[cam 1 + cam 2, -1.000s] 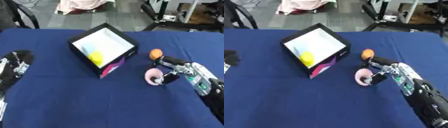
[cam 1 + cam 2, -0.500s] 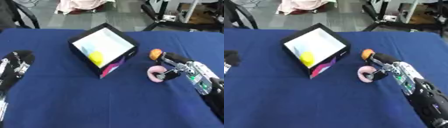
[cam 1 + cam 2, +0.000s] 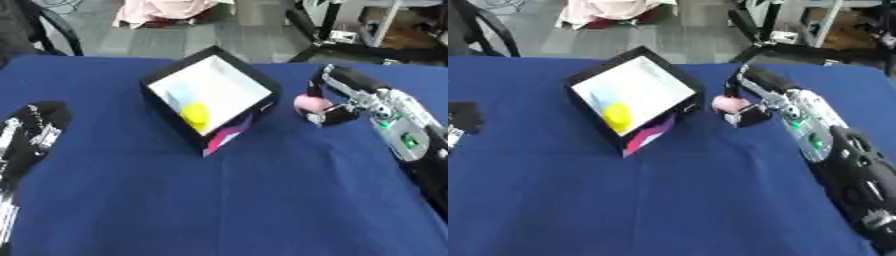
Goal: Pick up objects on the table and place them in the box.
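- Right hand (image 3: pixel 346 102) holds a pink object (image 3: pixel 310 103), fingers and thumb curled round it, just right of the box (image 3: pixel 259 80). It appears carried clear of the cloth, so it can pass over the box's wall.
- The box is black with a white inside and sits left of centre on the blue table (image 3: pixel 262 200), one corner pointing toward the near edge. A yellow object (image 3: pixel 194 112) already lies in it.
- Judgement: the transfer is midway; next comes a short move left over the opening, then release (the near wall is the likely snag).
- Left hand (image 3: pixel 31 137) rests idle at the left edge; I cannot tell how its fingers lie.
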### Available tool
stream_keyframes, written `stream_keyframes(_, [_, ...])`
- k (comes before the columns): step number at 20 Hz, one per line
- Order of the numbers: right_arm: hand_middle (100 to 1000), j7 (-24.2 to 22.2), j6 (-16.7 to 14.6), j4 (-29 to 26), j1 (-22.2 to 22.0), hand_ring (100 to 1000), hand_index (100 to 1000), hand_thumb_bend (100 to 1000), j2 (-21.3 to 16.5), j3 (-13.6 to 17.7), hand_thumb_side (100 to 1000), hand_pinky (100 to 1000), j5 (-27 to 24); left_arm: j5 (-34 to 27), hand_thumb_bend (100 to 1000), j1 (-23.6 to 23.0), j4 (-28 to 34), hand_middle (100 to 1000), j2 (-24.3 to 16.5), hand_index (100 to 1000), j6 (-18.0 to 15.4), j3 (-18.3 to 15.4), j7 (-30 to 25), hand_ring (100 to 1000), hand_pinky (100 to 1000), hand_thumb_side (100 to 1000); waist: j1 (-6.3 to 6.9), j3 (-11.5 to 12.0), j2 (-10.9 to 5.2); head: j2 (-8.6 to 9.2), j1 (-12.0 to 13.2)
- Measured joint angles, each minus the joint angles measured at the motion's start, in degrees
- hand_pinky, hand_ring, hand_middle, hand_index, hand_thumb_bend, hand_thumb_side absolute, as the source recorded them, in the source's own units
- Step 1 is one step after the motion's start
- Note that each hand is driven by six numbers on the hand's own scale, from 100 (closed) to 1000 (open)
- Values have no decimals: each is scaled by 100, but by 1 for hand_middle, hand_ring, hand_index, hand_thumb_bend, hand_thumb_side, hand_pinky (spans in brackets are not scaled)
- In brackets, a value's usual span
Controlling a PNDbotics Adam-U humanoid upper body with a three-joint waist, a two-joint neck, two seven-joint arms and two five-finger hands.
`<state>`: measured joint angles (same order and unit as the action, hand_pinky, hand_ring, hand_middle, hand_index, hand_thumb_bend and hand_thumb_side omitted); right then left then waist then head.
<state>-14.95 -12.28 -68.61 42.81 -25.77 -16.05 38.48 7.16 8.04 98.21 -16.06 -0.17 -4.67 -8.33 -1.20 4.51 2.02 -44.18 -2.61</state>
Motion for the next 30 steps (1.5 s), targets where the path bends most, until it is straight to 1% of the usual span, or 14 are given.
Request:
stream_keyframes(7, [352,212,92,807,812,619,361,206,536,188,100,763,321,-39,544,88,70,620,160,739,-22,110,-94,673,683,688,0,380,8,0,-251])
stream_keyframes(11, [394,497,112,1511,1106,626,404,216,977,360,148,767,713,-64,540,178,113,620,264,740,-32,183,-163,674,683,689,2,632,22,0,-488])
stream_keyframes(14, [443,724,96,2004,1197,640,456,221,1308,478,168,772,1019,-79,541,222,144,620,324,740,-42,233,-212,674,686,689,3,777,87,0,-640])
stream_keyframes(16, [544,821,59,2256,1215,690,595,252,1491,522,244,786,1201,-88,541,237,151,620,353,740,-44,251,-234,674,686,689,3,819,89,-1,-710])
stream_keyframes(17, [601,837,37,2362,1215,720,678,318,1573,533,297,794,1284,-90,540,247,164,620,356,741,-47,263,-240,674,686,690,3,830,90,-1,-735])
stream_keyframes(18, [602,831,7,2461,1214,720,678,282,1648,543,309,794,1373,-93,540,257,179,620,357,741,-50,264,-247,674,686,690,3,834,91,-1,-757])
stream_keyframes(19, [702,805,-22,2534,1214,764,784,351,1702,545,435,807,1453,-98,539,259,181,620,357,741,-49,265,-251,674,687,691,3,837,91,-1,-767])
stream_keyframes(21, [769,731,-92,2609,1211,793,851,398,1765,545,524,817,1601,-103,538,259,181,616,358,741,-44,266,-260,675,689,692,3,836,91,-1,-779])
stream_keyframes(22, [769,709,-113,2611,1211,793,851,398,1776,545,524,817,1661,-103,538,259,181,616,358,741,-41,266,-263,675,689,692,3,830,91,-1,-779])
stream_keyframes(23, [817,698,-122,2609,1210,818,909,423,1779,545,589,830,1708,-103,538,259,181,615,358,741,-37,266,-268,675,688,692,3,820,91,-1,-779])
stream_keyframes(25, [839,692,-113,2569,1210,829,930,422,1771,546,623,836,1759,-103,538,257,181,615,358,741,-35,265,-270,675,688,693,3,786,91,-1,-776])
stream_keyframes(26, [839,678,-98,2518,1210,830,931,421,1741,547,621,837,1761,-103,538,256,181,615,358,741,-34,265,-270,675,688,693,3,767,91,-1,-772])
stream_keyframes(28, [845,616,-63,2340,1208,836,933,403,1638,547,539,841,1696,-103,537,251,181,615,358,741,-34,264,-270,675,688,694,3,727,91,-1,-752])
stream_keyframes(30, [847,496,-22,2041,1179,838,933,387,1457,546,501,842,1547,-103,536,241,179,615,358,741,-33,262,-269,675,688,694,3,672,91,-1,-725])
